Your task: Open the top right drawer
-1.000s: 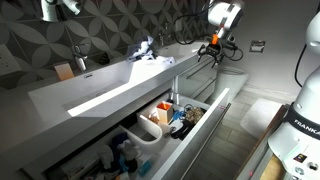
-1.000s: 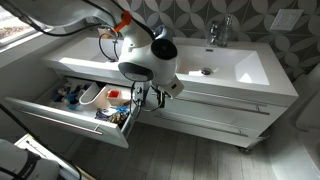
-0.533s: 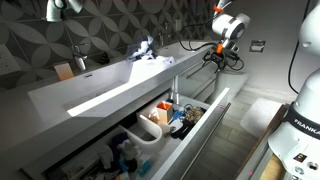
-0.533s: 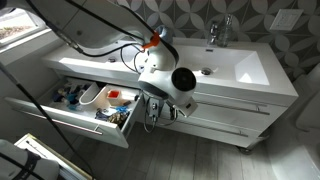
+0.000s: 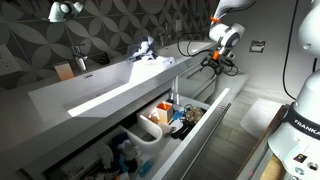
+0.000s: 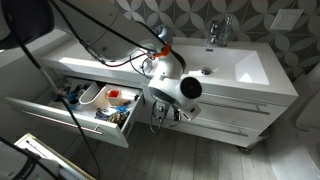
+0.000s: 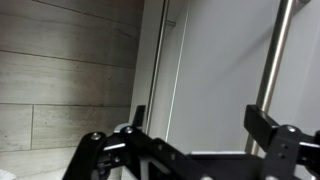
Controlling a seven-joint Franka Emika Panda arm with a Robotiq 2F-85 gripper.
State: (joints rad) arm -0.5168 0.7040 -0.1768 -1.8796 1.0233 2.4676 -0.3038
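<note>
The top right drawer (image 6: 236, 99) is a shallow light-grey front under the white basin, and it stands shut. My gripper (image 6: 165, 113) hangs open just in front of the vanity, at the left end of the right-hand drawer fronts. An exterior view shows the gripper (image 5: 214, 62) at the far end of the counter. In the wrist view the gripper (image 7: 200, 120) is open with nothing between its fingers (image 7: 262, 122). It faces a flat grey drawer front (image 7: 220, 70) between two thin metal strips; which drawer this is I cannot tell.
The deep left drawer (image 6: 60, 118) is pulled far out, with a white bin (image 6: 92, 97) and bottles inside; it juts into the floor space. The same open drawer (image 5: 200, 125) shows in an exterior view. Cables trail over the counter (image 6: 100, 50). Wood-look floor (image 7: 60, 80) lies below.
The arm has moved lower in front of the vanity and shifted a little to the right. The jaws stayed open.
</note>
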